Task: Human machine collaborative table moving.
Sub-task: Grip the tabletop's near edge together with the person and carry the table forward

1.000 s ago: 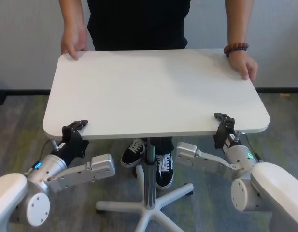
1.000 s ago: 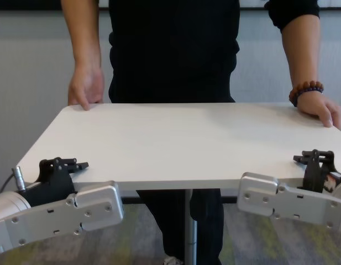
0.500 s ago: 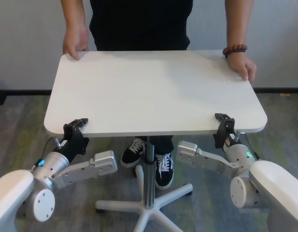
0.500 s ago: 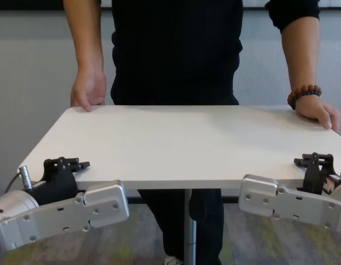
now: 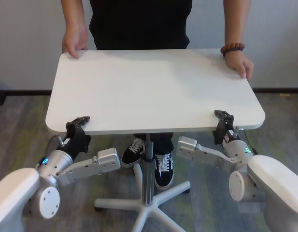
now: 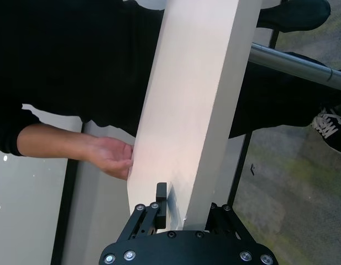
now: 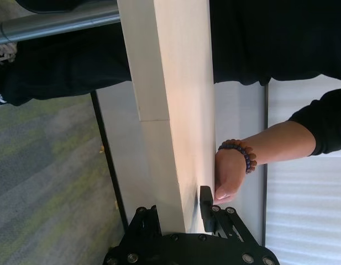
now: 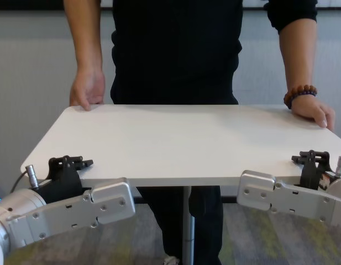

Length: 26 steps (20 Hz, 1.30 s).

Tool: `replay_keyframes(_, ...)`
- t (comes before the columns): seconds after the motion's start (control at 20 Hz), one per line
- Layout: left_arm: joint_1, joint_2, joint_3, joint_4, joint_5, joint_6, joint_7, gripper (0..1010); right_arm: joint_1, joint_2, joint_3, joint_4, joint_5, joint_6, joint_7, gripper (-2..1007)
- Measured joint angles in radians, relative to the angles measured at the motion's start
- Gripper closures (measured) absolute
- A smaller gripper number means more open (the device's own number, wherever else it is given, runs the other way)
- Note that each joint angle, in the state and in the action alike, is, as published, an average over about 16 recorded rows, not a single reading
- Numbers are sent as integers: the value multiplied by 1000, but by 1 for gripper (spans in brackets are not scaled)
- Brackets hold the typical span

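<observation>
**Both end effectors clamped on near edge, human holding far corners**

White table (image 5: 153, 89) sits centre of scene between robot and human (image 5: 139, 21), top roughly level, on a slim metal pole (image 5: 148, 169) over a star base (image 5: 139, 205).

Left end effector (image 5: 77, 126) is at the near-left corner of the surface, forearm low under the edge, angled up and inward; one finger over the top, one beneath, closed on the thin edge. Left wrist view confirms the edge sits between the fingers (image 6: 161, 199).

Right end effector (image 5: 223, 121) is at the near-right part of the edge, forearm reaching up from below, same pinch on the surface edge; right wrist view shows a finger (image 7: 205, 208) pressed against the top face.

Human stands at the far side, arms straight down. One hand (image 5: 74, 43) on the far-left corner, the other hand (image 5: 241, 63), with a bead bracelet (image 5: 234, 48) on the wrist, on the far-right corner, fingers curled over the edge. Sneakers (image 5: 149, 162) visible under the surface beside the pole.
</observation>
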Motion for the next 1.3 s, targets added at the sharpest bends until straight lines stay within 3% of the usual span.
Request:
replay_keyframes(0.8, -50, -41, 25, 115, -5, -21, 34, 675, 69, -29, -18, 136, 42, -51, -33, 671)
replay_keyframes(1.3, -62, -51, 40, 155, 1, -38, 52, 675, 83, -41, -15, 177, 72, -70, -41, 668)
